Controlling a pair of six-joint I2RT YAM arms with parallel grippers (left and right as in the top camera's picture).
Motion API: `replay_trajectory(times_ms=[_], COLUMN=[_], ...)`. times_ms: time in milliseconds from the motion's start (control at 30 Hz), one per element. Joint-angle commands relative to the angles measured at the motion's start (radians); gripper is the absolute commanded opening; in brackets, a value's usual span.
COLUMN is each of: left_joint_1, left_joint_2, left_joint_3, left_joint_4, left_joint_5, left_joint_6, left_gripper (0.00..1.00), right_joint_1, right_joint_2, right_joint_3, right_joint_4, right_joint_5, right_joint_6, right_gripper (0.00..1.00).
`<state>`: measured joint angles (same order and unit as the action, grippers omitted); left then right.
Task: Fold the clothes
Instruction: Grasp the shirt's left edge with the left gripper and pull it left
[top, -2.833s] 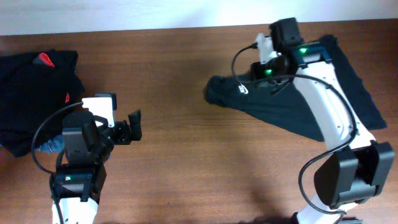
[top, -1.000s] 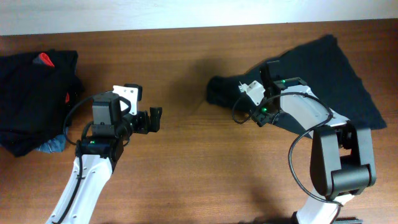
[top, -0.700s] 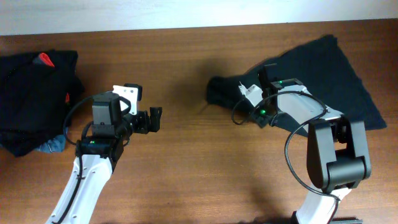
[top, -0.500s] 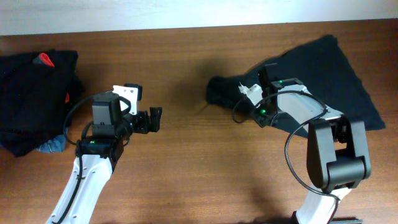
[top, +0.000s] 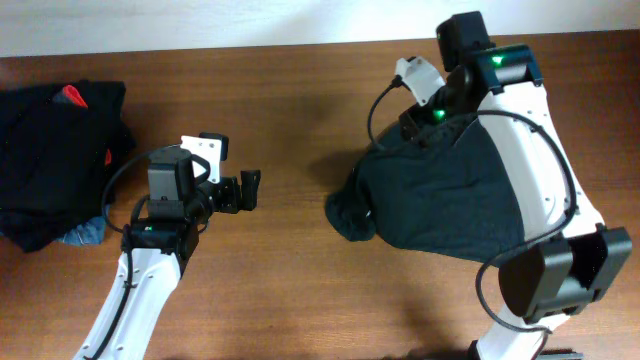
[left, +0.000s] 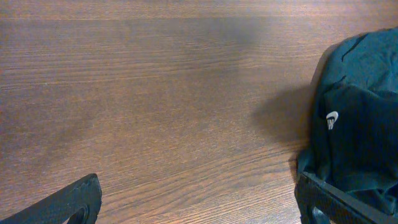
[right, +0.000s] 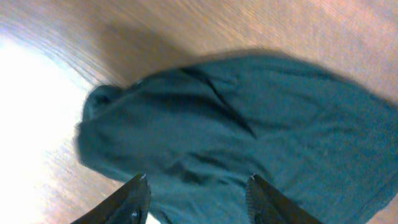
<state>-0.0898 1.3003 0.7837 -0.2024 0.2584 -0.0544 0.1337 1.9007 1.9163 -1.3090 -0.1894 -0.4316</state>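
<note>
Spread flat a moment ago, the black fabric shirt (top: 450, 195) now lies bunched on the right half of the brown wooden table (top: 300, 290), beneath the raised right gripper (right: 196, 182), its jaws parted and empty, while the left gripper (top: 248, 190) gapes wide over the table's left half, so flattening probably starts over.

Matt black cloth shirt (top: 450, 200) on grained wood table (top: 300, 100)

One shirt (top: 450, 195) on the one tabletop (top: 280, 280) — and one dark pile (top: 50, 160) far left, too bunched to count. Two arms, left arm (top: 140, 290), right arm (top: 545, 170) — two claws, left claw (top: 250, 190), right claw (right: 198, 199).
</note>
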Motion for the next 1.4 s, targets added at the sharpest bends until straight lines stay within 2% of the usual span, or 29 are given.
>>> replay_trajectory(times_ms=[0,133,200,300,367,467,667,867,967,1033,1067,1167,1367], left_joint_1=[-0.001,-0.002,-0.002,-0.013,-0.061,-0.175,-0.353,-0.477,-0.52,-0.539,-0.542,-0.542,-0.542], left_joint_2=[0.0,0.0,0.0,0.0,0.0,0.005,0.076,0.201,0.282,0.357,0.392,0.429,0.444], left_joint_3=[0.018,0.018,0.018,0.018,0.018,0.018,0.018,0.018,0.018,0.018,0.018,0.018,0.018], left_joint_4=[-0.003,-0.028,-0.051,-0.066,-0.058,-0.024,0.001,0.241,0.312,0.359,0.394,0.474,0.555], left_joint_5=[0.008,0.037,0.066,0.114,0.119,0.115,0.085,0.086,0.086,0.086,0.086,0.076,-0.19], left_joint_6=[-0.01,-0.009,-0.009,-0.009,-0.009,-0.01,-0.01,-0.051,-0.09,-0.121,-0.148,-0.155,-0.129], left_gripper=[0.99,0.99,0.96,0.92,0.91,0.91,0.92,0.92,0.91,0.89,0.84,0.83,0.63], right_joint_1=[-0.018,-0.028,-0.031,-0.042,-0.071,-0.136,-0.231,-0.247,-0.247,-0.247,-0.248,-0.247,-0.247], right_joint_2=[0.027,0.027,0.027,0.027,0.027,0.027,0.027,0.027,0.027,0.027,0.027,0.027,0.027], right_joint_3=[-0.029,-0.053,-0.06,-0.066,-0.066,-0.066,-0.066,-0.066,-0.066,-0.066,-0.066,-0.066,-0.067], right_joint_4=[-0.025,-0.077,-0.094,-0.087,-0.074,-0.071,-0.103,-0.106,-0.105,-0.105,-0.105,-0.105,-0.105], right_joint_5=[0.015,0.029,0.056,0.171,0.259,0.258,0.156,0.156,0.156,0.156,0.156,0.156,0.156], right_joint_6=[0.03,0.03,0.039,0.143,0.248,0.345,0.347,0.346,0.346,0.343,0.343,0.339,0.339], right_gripper=[0.56,0.59,0.59,0.63,0.64,0.65,0.68,0.69,0.69,0.69,0.69,0.69,0.69])
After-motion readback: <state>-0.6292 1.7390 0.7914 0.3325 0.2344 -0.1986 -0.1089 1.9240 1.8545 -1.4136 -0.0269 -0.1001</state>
